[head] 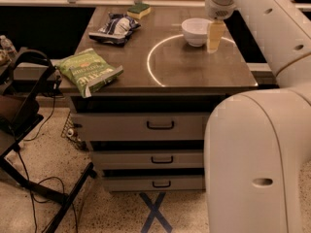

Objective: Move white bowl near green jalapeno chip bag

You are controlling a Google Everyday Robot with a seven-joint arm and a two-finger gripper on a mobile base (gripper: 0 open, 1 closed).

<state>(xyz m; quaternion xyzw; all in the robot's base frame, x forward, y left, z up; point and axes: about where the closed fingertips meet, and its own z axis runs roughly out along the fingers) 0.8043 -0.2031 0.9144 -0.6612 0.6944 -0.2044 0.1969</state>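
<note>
The white bowl stands upright at the back right of the brown cabinet top, on the rim of a white circle marked there. My gripper hangs at a tilt from the arm, right against the bowl's right side, low over the top. The green jalapeno chip bag lies flat at the front left corner, partly over the edge, far from the bowl.
A dark blue-and-white snack bag lies at the back left, and a yellow sponge with a green top behind it. Drawers sit below the top. A black chair frame and cables stand at left. My arm's large white link fills the right foreground.
</note>
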